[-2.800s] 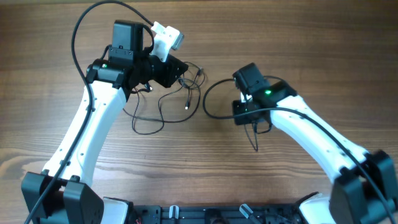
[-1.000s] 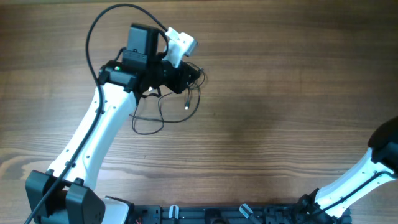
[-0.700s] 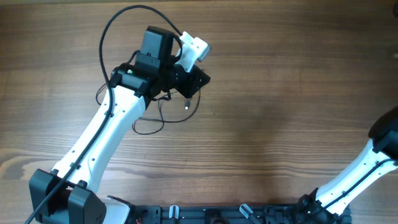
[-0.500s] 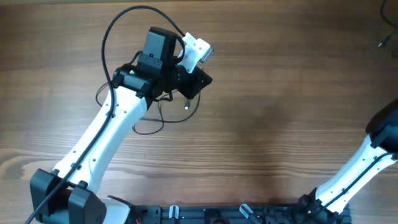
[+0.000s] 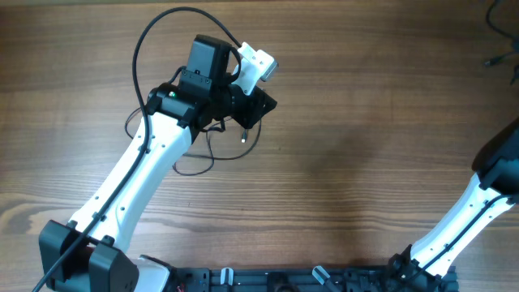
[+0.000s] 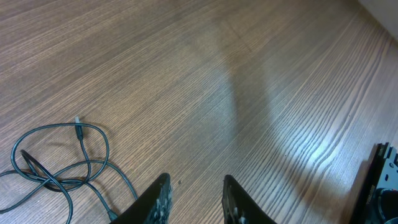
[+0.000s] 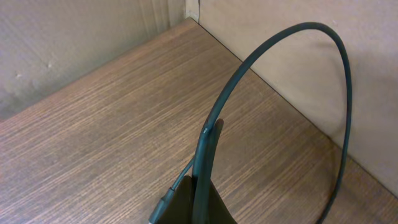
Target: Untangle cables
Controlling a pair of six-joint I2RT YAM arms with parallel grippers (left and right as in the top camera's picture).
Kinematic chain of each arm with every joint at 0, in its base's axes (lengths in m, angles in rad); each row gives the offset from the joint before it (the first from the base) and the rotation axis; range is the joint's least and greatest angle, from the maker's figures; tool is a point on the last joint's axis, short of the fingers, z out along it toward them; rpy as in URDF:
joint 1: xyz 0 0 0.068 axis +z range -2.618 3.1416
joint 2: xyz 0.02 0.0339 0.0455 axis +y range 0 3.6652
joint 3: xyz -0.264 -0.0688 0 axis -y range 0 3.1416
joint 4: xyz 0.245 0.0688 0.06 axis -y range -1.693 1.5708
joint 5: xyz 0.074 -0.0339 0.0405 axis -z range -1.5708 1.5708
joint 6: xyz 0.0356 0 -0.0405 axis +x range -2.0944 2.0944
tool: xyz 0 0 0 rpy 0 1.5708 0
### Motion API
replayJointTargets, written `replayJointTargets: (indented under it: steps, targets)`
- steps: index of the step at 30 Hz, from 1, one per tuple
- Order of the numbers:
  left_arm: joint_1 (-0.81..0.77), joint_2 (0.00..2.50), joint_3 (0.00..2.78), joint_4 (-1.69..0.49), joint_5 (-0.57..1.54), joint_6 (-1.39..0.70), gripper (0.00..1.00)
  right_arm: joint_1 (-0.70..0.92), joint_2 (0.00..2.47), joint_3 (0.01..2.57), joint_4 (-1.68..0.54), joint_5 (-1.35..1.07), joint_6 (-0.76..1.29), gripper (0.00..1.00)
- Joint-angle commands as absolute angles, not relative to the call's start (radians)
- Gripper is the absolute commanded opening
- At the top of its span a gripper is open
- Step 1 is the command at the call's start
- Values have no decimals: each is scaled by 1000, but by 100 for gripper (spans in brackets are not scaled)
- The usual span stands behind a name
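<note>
Thin black cables (image 5: 209, 146) lie in loose loops on the wooden table under my left arm. In the left wrist view these cables (image 6: 59, 162) sit at the lower left, one tiny plug (image 6: 77, 122) pointing up. My left gripper (image 6: 196, 182) hovers to their right, open, with only bare wood between its fingers. In the overhead view the left gripper (image 5: 256, 104) hangs over the loops' upper right edge. My right gripper (image 7: 202, 182) is shut on another cable (image 7: 280, 34), which arcs up and over near the table's far corner. A bit of that cable (image 5: 495, 15) shows at the overhead's top right.
The thick black cord (image 5: 150, 36) of the left arm loops above it. A white camera block (image 5: 257, 63) sits on the left wrist. My right arm (image 5: 486, 203) rises along the right edge. Walls (image 7: 292, 68) border the table corner.
The right arm carried its cable from the table's middle off to the far right corner. The left arm slid right over the loops, then stayed still for the last half second.
</note>
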State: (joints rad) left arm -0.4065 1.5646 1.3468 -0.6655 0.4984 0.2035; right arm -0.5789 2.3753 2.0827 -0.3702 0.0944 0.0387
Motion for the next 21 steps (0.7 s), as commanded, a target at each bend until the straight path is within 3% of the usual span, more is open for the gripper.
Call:
replayJointTargets:
  steps: [1,10,21]
  targets:
    - [-409,1543,1354,-663,496,201,29,-580,2403,2110,-384,124,31,99]
    - [-409,1543,1354,-676,496,205,29,-573,2384,2134,-498,188,96,100]
    - [-395,1543,1354,-600,422,307,30,-519,2068,2134,-802,325,269,100]
